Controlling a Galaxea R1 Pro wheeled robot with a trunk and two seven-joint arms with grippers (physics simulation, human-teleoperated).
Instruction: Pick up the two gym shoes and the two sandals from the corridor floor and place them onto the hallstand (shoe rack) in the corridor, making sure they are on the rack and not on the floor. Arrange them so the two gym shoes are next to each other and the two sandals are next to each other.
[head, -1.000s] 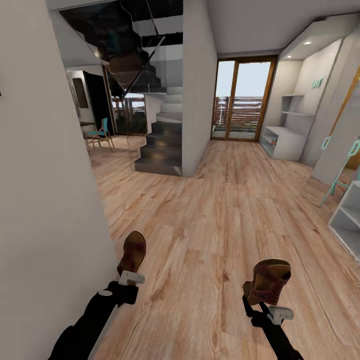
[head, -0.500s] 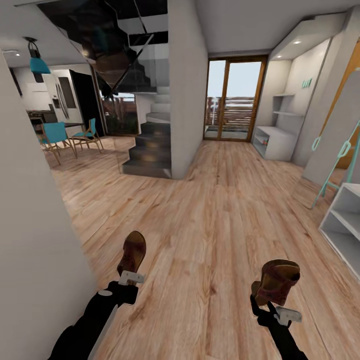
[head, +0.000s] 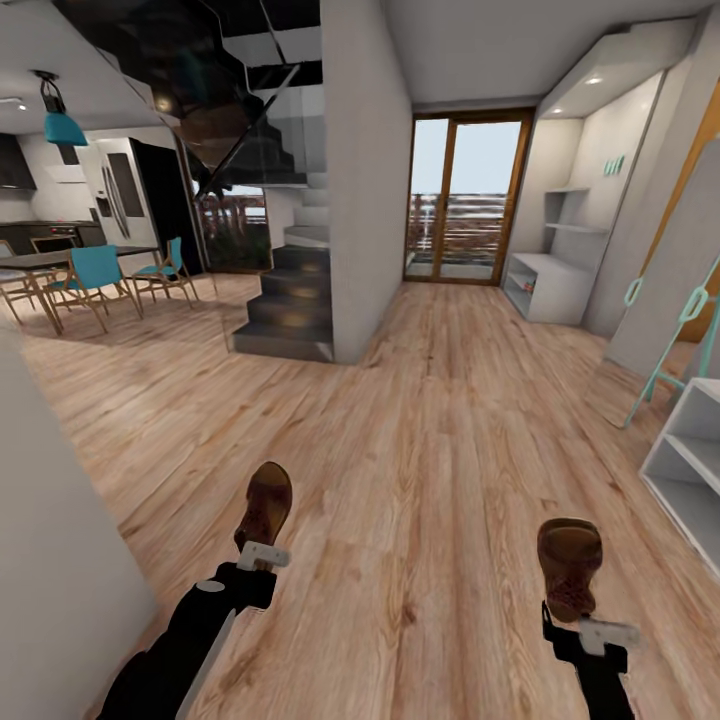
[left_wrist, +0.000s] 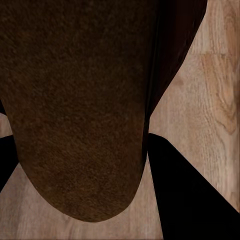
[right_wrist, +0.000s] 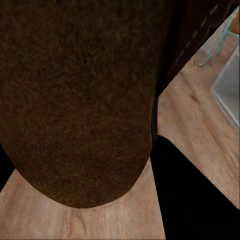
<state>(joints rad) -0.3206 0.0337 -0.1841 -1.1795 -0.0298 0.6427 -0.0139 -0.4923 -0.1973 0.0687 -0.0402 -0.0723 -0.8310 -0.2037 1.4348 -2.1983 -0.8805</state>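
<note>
**A brown sandal in each hand, hallstand far off to the right**

The left hand (head: 262, 553) is clamped on the heel end of a brown leather open-backed sandal (head: 267, 504), which sticks out forward from the fingers, held above the light brown wood-grain plank floor (head: 430, 440). In the left wrist view the dark brown sole of that sandal (left_wrist: 80, 105) sits between the black fingers (left_wrist: 192, 195). The right hand (head: 598, 634) grips the second brown sandal with the patterned reddish-brown strap (head: 570, 566) the same way, toe pointing forward; its sole (right_wrist: 80, 100) shows close up in the right wrist view.

Near on the left stands a pale wall (head: 50, 560). Near on the right is a low white open-shelf unit (head: 690, 465), with a teal ladder-like stand (head: 675, 335) just beyond it. Far on the right, in a recess beside the glass balcony door (head: 462, 200), stands the pale grey-white low hallstand (head: 560, 288) with two staggered wall shelves and small teal letters above it. A dark staircase (head: 290, 300) rises in the middle distance, and teal chairs (head: 95, 280) sit around a dining table far left.
</note>
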